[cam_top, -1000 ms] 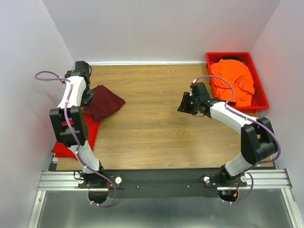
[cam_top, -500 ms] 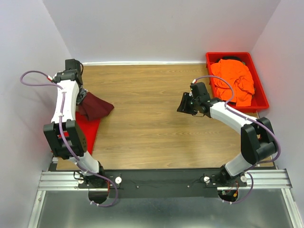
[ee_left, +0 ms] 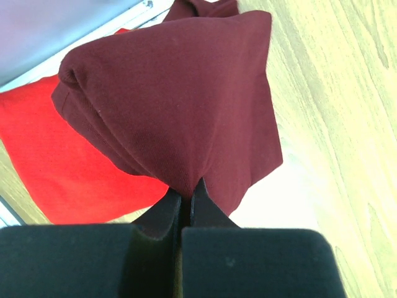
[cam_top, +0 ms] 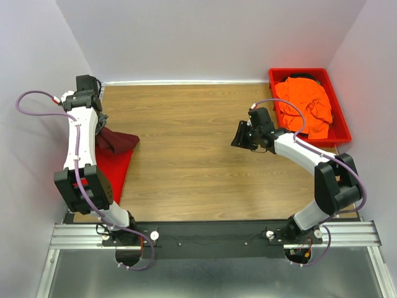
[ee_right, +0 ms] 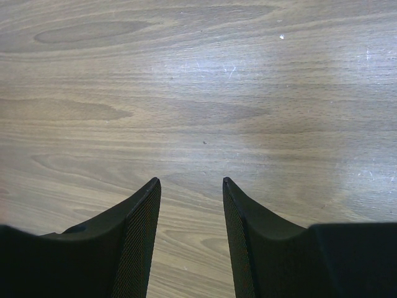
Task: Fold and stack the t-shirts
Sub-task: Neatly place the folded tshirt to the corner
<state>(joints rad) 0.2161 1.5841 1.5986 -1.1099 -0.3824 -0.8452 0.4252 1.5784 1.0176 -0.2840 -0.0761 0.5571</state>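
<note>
My left gripper (ee_left: 185,189) is shut on the folded dark maroon t-shirt (ee_left: 173,99), which hangs from it above the bright red t-shirt (ee_left: 56,155). In the top view the maroon shirt (cam_top: 118,140) sits at the far edge of the red shirt (cam_top: 115,167), which lies flat at the table's left edge; the left gripper (cam_top: 101,128) is partly hidden by its arm. The bright orange t-shirt (cam_top: 304,102) lies crumpled in the bin at the back right. My right gripper (ee_right: 191,183) is open and empty over bare wood, and it also shows in the top view (cam_top: 239,138).
A rigid red plastic bin (cam_top: 338,121) stands at the back right corner and holds the orange shirt. White walls close in the left, back and right. The left arm's purple cable (cam_top: 31,99) loops near the left wall.
My left gripper has carried the maroon shirt left and toward the near side, over the red shirt. The right arm has not moved.
</note>
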